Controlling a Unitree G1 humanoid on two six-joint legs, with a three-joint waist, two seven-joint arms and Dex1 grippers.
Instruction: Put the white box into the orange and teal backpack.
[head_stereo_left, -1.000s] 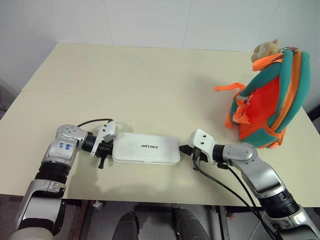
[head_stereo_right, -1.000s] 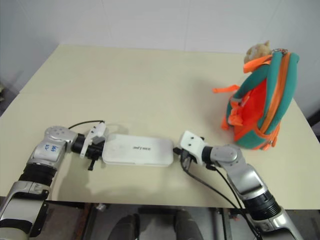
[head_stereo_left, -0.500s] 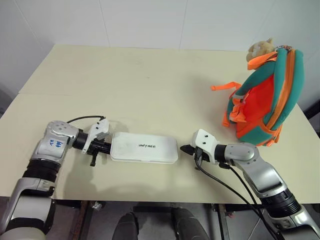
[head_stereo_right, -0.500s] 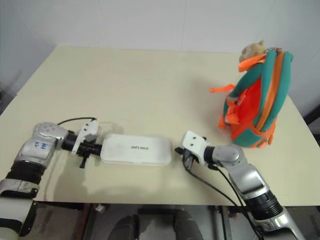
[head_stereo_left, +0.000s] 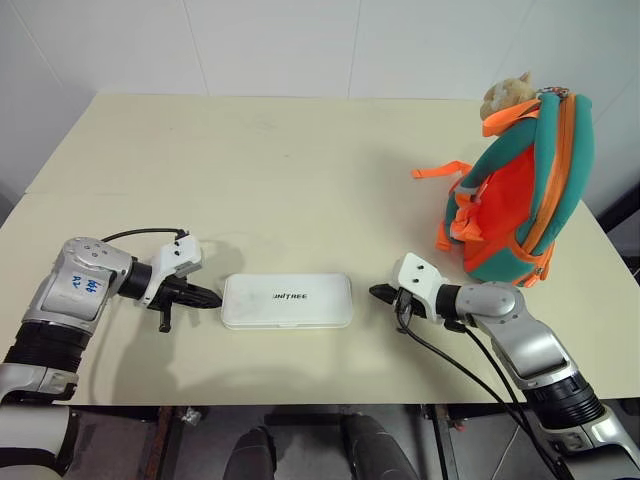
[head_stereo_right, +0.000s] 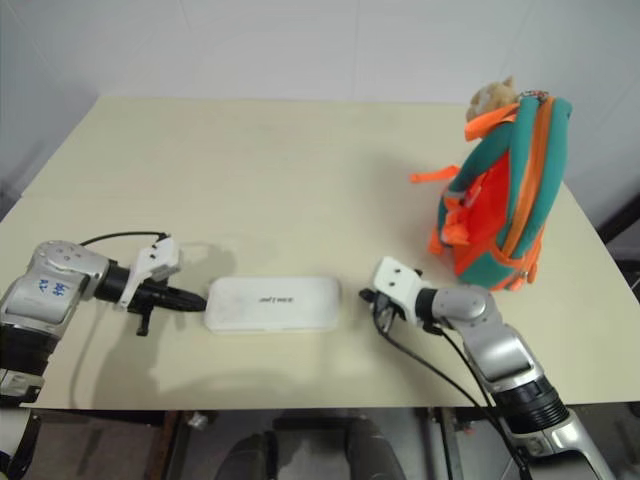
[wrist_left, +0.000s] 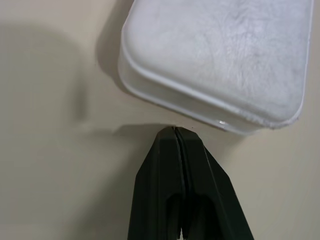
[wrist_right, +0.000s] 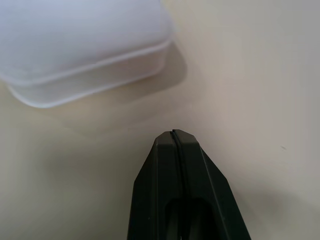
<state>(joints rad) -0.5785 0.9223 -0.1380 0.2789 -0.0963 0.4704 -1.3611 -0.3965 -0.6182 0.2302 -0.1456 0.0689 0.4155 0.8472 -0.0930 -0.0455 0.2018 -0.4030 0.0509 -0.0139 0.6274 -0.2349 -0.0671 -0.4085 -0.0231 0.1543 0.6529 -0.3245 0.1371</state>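
Note:
The white box (head_stereo_left: 287, 300) lies flat on the table near its front edge, dark lettering on the lid. My left gripper (head_stereo_left: 212, 297) is shut and points at the box's left end, a small gap away; the left wrist view has the box (wrist_left: 220, 55) just beyond the closed fingertips. My right gripper (head_stereo_left: 378, 293), also shut, points at the box's right end with a wider gap; in the right wrist view the box (wrist_right: 80, 45) sits off ahead. The orange and teal backpack (head_stereo_left: 515, 200) stands upright at the table's right side, a tan plush head (head_stereo_left: 503, 95) on top.
The beige table (head_stereo_left: 300, 170) stretches wide behind the box. A loose orange strap (head_stereo_left: 440, 170) trails from the backpack toward the middle. Black cables hang from both wrists. A white wall rises behind the table's far edge.
Both grippers were pressed against the box's ends and have drawn away, the left one farther out to the left. The box stays flat on the table. The camera view has shifted.

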